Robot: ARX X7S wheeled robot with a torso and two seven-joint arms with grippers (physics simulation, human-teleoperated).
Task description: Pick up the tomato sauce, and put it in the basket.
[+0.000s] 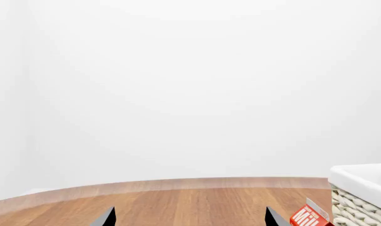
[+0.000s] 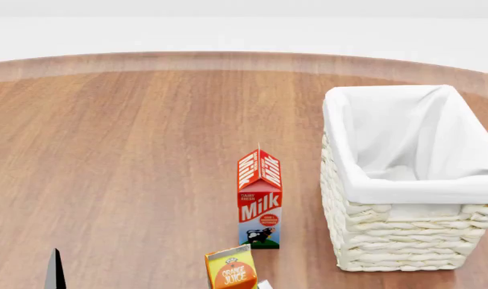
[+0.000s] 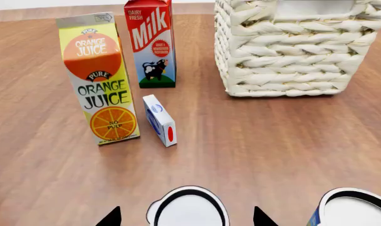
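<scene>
Right gripper [image 3: 186,220]: jaws spread, holding nothing, one can top [image 3: 188,211] between the tips; whether it is the tomato sauce cannot be told. A second can [image 3: 352,209] beside. Left gripper [image 1: 190,217]: jaws apart, empty. One orange juice carton [image 3: 100,77], one milk carton [image 3: 150,42], one small box [image 3: 160,120], one basket [image 3: 291,56].

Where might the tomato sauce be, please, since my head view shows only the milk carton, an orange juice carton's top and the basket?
Observer: The right wrist view shows a round can top close to the camera, between the open right fingers; its label is hidden.
Operator: Is there another can?
Observer: Yes, a second can beside it, blue and yellow at its side.
Operator: Anything else near the cartons?
Observer: A small white-and-blue box stands beside the orange juice carton.
</scene>
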